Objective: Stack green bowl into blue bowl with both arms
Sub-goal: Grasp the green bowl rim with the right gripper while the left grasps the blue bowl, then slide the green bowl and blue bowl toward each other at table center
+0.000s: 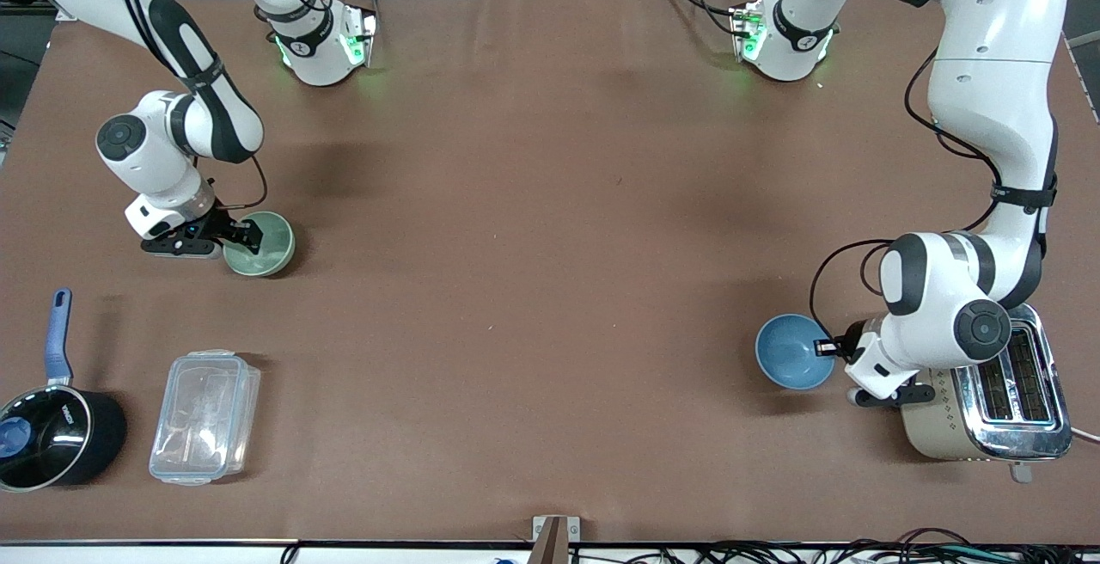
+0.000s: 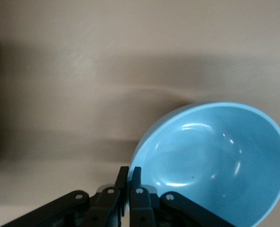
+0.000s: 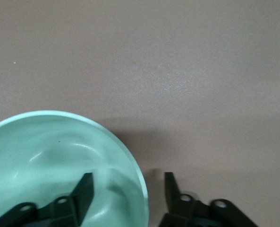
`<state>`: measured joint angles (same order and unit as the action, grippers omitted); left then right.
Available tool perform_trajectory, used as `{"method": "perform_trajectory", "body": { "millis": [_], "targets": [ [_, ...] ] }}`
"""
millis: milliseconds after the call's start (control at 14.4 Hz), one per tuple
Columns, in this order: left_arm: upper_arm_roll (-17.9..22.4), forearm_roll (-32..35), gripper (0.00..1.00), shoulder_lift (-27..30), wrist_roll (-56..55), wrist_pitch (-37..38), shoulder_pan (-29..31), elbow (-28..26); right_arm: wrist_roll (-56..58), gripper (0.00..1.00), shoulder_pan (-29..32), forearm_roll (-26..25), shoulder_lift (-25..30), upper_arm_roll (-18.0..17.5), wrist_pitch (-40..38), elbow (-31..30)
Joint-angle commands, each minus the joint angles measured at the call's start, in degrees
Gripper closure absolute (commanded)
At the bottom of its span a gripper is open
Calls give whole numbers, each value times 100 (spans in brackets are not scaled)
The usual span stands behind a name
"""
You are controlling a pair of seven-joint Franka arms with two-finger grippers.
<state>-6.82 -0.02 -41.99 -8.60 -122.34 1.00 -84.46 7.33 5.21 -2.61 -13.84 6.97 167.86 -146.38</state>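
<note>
Pale mint-green glossy bowl (image 1: 260, 243): my right gripper (image 3: 126, 191) straddles its rim, unclosed; left gripper (image 2: 129, 183) pinches the sky-blue glossy bowl (image 1: 795, 351); stacking remains undone, bowls well apart.

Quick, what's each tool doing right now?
Left tool: shut on the blue bowl rim.
Right tool: open, straddling the green bowl rim.

I see my right gripper (image 1: 245, 235) low at the right arm's end, fingers (image 3: 84, 189) spread astride a rim; my left gripper (image 1: 827, 346) sits low too, fingers (image 2: 136, 182) pinched nearly together on a rim
</note>
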Motion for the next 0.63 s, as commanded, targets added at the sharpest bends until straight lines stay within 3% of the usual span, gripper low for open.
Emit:
{"method": "perform_trajectory", "body": {
  "millis": [0, 278, 557],
  "targets": [
    [-433, -60, 100, 226, -465, 105, -30, 17, -143, 100, 129, -46, 188, -82, -51, -66],
    [-1408, 1, 100, 341, -1544, 289, -143, 17, -301, 100, 15, -20, 688, -108, -1365, 415],
    [-1472, 2, 100, 148, -2724, 10, -1319, 105, -862, 100, -519, 216, 997, -126, -4123, 2073]
  ]
}}
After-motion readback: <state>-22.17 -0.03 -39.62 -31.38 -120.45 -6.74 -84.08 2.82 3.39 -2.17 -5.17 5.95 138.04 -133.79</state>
